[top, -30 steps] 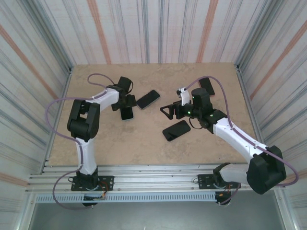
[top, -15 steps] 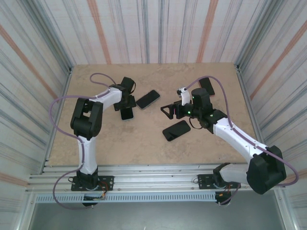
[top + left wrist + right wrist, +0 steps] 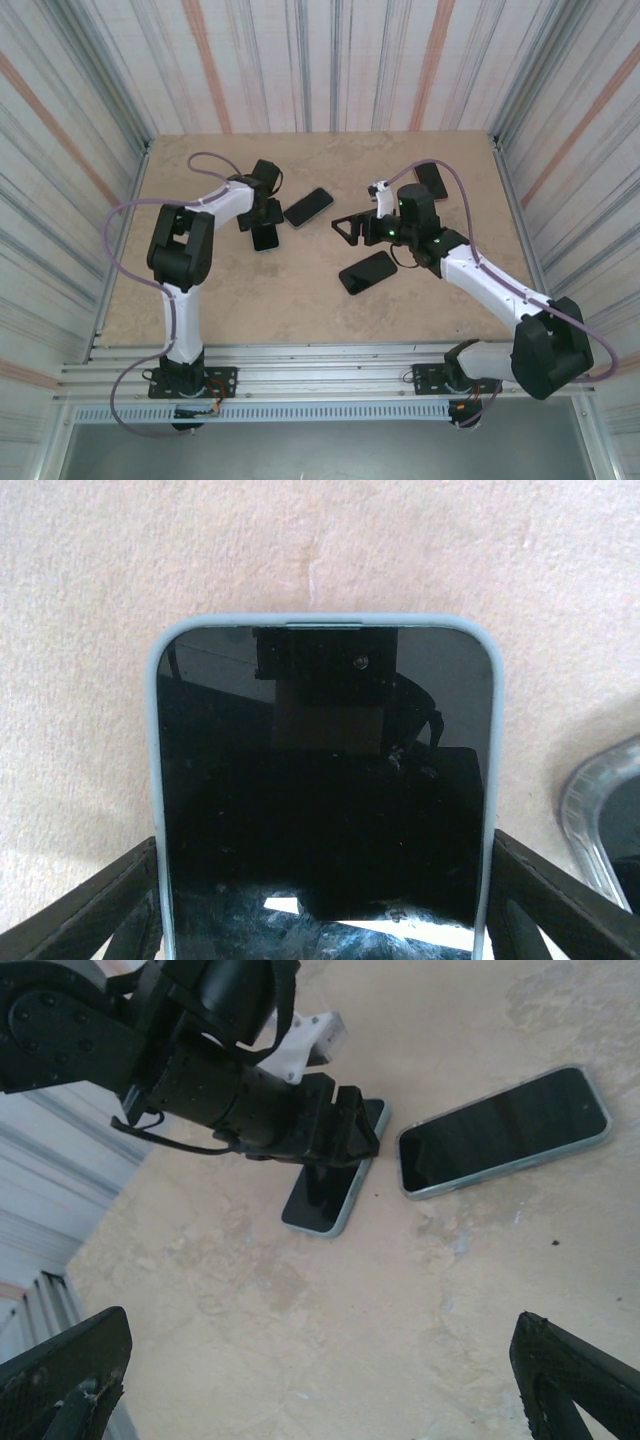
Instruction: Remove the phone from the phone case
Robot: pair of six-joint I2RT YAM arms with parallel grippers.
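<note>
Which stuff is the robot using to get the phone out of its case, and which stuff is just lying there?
For the job:
- phone in the blue case
- left end effector, a finger at each side of it

Just lying about:
- grey-edged phone beside it
- phone by the right arm
- phone at the back right
- right end effector, open, holding nothing

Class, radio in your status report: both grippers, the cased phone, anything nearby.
Left gripper flanks blue-cased phone, grip unconfirmed. Right gripper open, aloft. Not yet out; flat on table. Second phone close alongside.

Right hand (image 3: pixel 346 227) slightly farther left.
</note>
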